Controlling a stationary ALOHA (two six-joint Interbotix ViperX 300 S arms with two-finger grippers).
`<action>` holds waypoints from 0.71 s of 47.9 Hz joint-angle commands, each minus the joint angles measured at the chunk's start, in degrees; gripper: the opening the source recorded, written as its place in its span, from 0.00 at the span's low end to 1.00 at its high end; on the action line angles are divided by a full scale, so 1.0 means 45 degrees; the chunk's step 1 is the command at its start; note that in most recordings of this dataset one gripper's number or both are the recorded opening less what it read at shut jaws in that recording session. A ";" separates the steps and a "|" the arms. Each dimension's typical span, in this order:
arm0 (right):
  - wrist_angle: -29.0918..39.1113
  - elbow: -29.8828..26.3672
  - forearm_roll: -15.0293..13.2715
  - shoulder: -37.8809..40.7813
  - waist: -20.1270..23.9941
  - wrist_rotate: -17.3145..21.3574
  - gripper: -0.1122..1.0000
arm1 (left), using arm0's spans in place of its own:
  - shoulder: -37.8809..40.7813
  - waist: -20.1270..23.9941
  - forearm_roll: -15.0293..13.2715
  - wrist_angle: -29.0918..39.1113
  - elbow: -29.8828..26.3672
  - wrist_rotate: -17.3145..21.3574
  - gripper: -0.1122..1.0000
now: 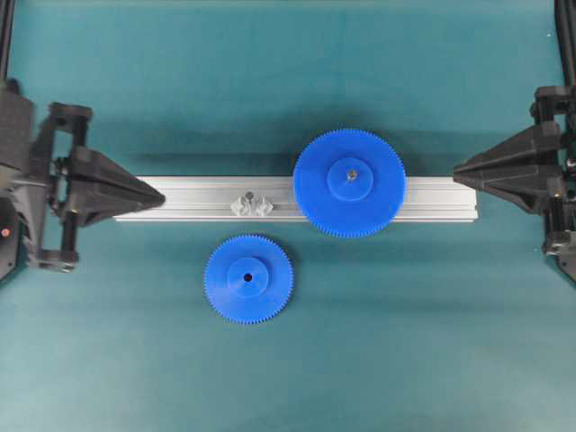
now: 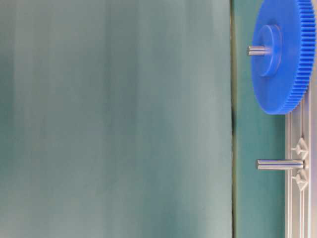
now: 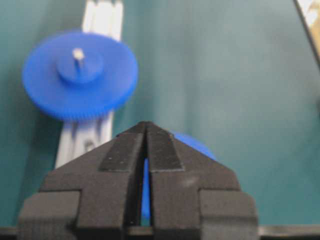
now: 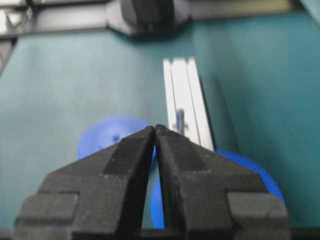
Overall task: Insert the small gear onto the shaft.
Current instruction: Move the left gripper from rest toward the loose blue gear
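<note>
Below the middle of the overhead frame we see the small gear (image 1: 247,278) flat on the teal table (image 1: 405,342), just under the aluminium rail (image 1: 198,200) and apart from it. On that rail, left of centre, stands the shaft (image 1: 251,205), bare. Right of it sits the larger gear (image 1: 349,183) on its own pin. At the left edge our left gripper (image 1: 162,195) is clenched on nothing; at the right edge our right gripper (image 1: 455,168) is likewise closed and empty.
</note>
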 commanded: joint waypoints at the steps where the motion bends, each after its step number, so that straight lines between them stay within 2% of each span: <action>1: 0.0566 -0.0391 -0.0039 0.0098 -0.0156 0.0059 0.29 | 0.0645 -0.0059 0.0039 0.0859 -0.0937 0.0000 0.09; 8: 0.1621 -0.0449 -0.0059 0.0117 -0.0176 0.0059 0.29 | 0.1719 -0.0078 0.0039 0.1621 -0.1855 -0.0117 0.15; 12: 0.2344 -0.0449 -0.0039 0.0137 -0.0176 0.0059 0.29 | 0.2227 -0.0098 0.0039 0.1953 -0.2148 -0.0215 0.25; 15: 0.2773 -0.0449 -0.0078 0.0137 -0.0195 0.0059 0.29 | 0.2578 -0.0137 0.0059 0.2168 -0.2305 -0.0254 0.38; 21: 0.3262 -0.0508 -0.0078 0.0137 -0.0195 0.0078 0.29 | 0.3105 -0.0195 0.0039 0.2305 -0.2676 -0.0293 0.71; 25: 0.3379 -0.0508 -0.0078 0.0137 -0.0273 0.0078 0.29 | 0.3477 -0.0254 0.0039 0.2500 -0.2832 -0.0234 0.88; 27: 0.3418 -0.0508 -0.0078 0.0156 -0.0430 0.0078 0.29 | 0.3652 -0.0332 0.0059 0.2715 -0.2910 -0.0215 0.91; 34: 0.3437 -0.0469 -0.0137 0.0137 -0.0801 0.0059 0.29 | 0.4492 -0.0703 0.0039 0.3770 -0.3301 -0.0195 0.90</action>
